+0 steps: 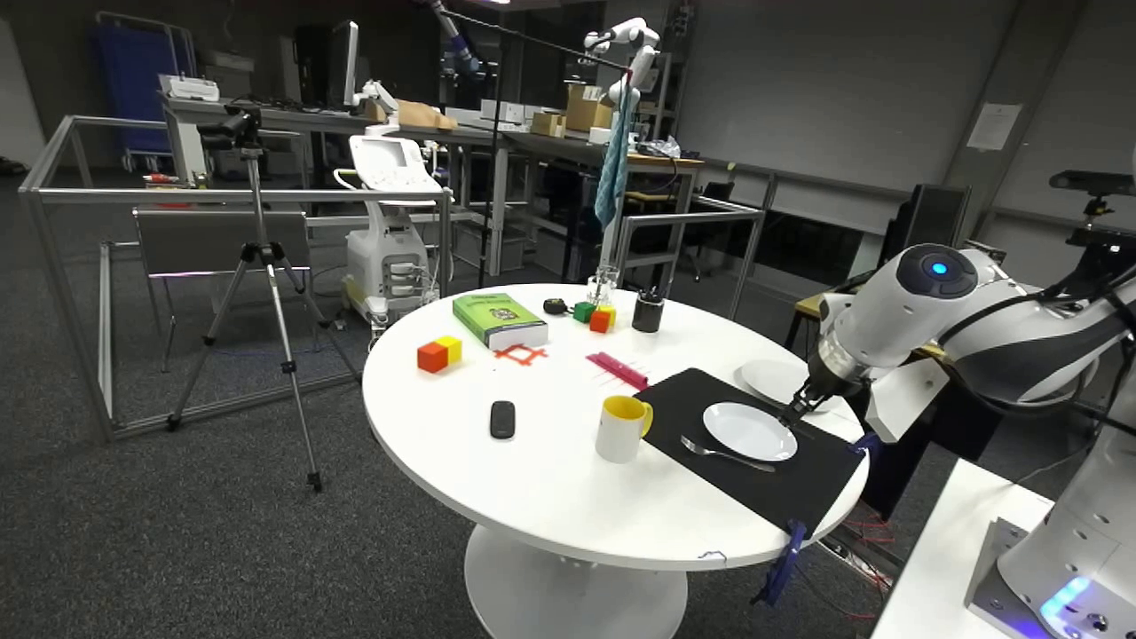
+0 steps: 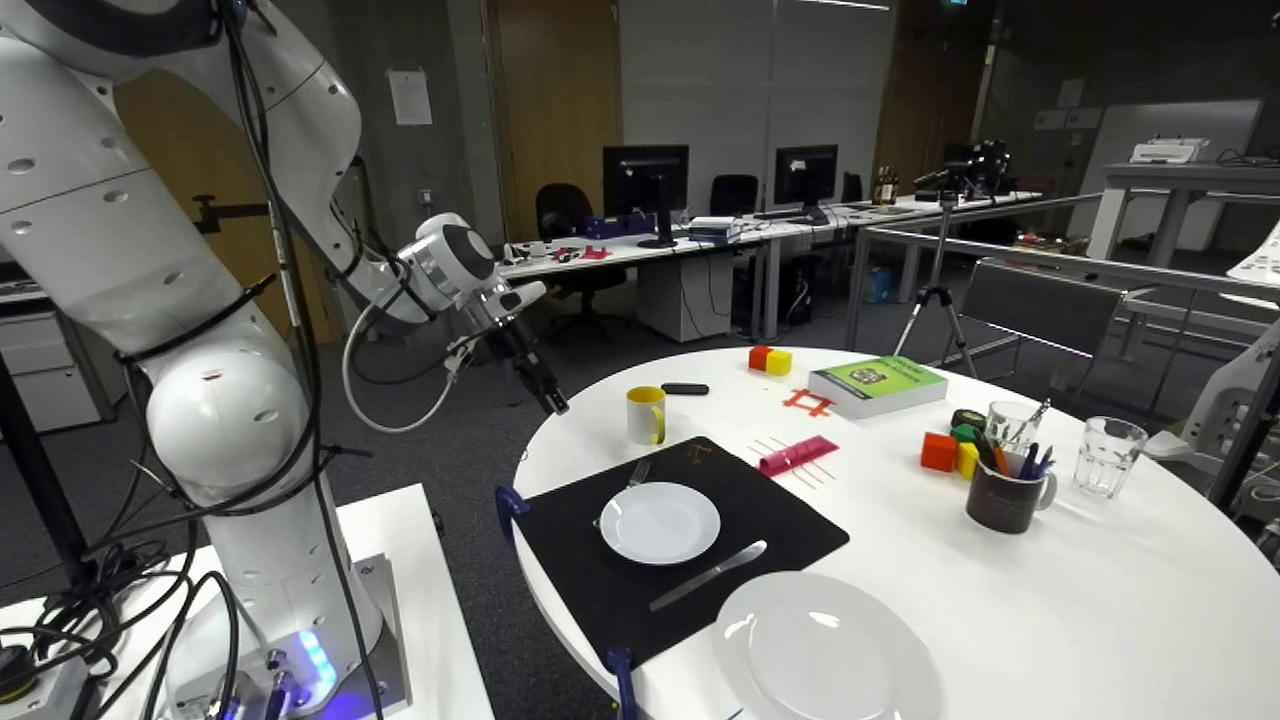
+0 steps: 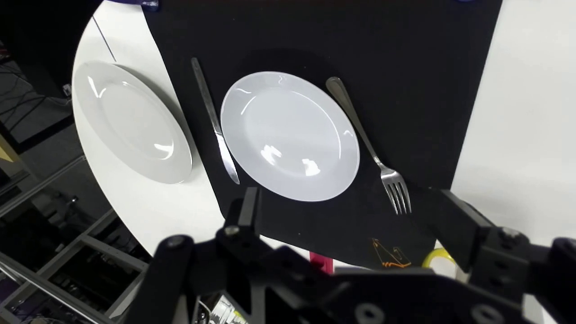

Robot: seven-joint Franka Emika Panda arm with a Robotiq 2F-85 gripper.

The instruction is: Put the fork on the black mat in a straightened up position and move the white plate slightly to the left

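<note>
Wrist view: whole fork [image 3: 365,137]; exterior view: white plate [image 2: 660,522] hides part.

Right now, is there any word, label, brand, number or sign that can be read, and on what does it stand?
None can be read.
Thick green book: cover lettering too small, blurred.
White wall-mounted paper sheet: any print too small.
Orange marking on rectangular black mat: no readable word.
</note>
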